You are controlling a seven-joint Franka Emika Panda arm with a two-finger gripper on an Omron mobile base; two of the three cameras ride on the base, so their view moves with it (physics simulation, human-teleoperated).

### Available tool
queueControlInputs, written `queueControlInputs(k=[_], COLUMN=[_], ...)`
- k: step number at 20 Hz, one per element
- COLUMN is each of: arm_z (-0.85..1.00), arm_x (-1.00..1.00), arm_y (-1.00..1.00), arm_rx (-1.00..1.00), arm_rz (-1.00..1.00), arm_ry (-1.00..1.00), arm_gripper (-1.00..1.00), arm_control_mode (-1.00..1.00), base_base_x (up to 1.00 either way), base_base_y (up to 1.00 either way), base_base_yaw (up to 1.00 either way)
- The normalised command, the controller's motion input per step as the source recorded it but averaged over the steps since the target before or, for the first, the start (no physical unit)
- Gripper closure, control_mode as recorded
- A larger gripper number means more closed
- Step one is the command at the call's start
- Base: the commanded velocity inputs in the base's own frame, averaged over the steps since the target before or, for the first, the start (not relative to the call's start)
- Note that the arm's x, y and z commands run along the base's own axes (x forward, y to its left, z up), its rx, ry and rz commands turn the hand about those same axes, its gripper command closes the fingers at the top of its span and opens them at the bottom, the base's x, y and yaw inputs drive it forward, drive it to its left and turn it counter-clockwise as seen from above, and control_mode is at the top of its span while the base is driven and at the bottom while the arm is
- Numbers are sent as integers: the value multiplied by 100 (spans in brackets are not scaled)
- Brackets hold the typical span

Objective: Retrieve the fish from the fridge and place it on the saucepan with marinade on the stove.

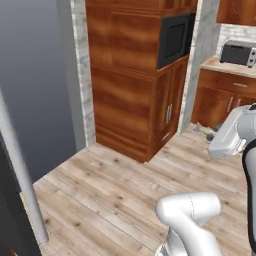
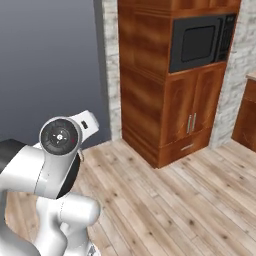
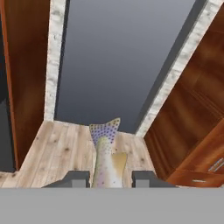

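Partly hidden fish (image 3: 106, 157), pincer (image 3: 107, 178) clamped

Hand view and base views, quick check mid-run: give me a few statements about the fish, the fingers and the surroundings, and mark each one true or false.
1. The fish sits between the two dark fingers in the hand view. True.
2. The fish's speckled tail fin points away from the camera, toward the grey wall. True.
3. The fish lies loose on the wooden floor. False: it is held up between the fingers, with the floor behind it.
4. A black microwave is built into the tall wooden cabinet. True.
5. The floor is covered in white tiles. False: it is light wooden planks.
6. The saucepan stands directly below the fish. False: only floor and wall lie beyond it.
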Motion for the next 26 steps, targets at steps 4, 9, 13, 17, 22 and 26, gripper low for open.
queueControlInputs(k=[4,9,13,17,22,26], arm_z=[0,0,0,0,0,0], arm_x=[0,0,0,0,0,0], arm_y=[0,0,0,0,0,0], arm_rx=[0,0,0,0,0,0], arm_rz=[0,0,0,0,0,0], arm_ry=[0,0,0,0,0,0], arm_gripper=[100,100,100,100,100,100], arm_control_mode=[100,100,100,100,100,100], base_base_x=[99,97,81,66,55,51], base_base_y=[-18,-22,-33,-33,-32,-29], base_base_yaw=[-25,-24,-26,-31,-34,-36])
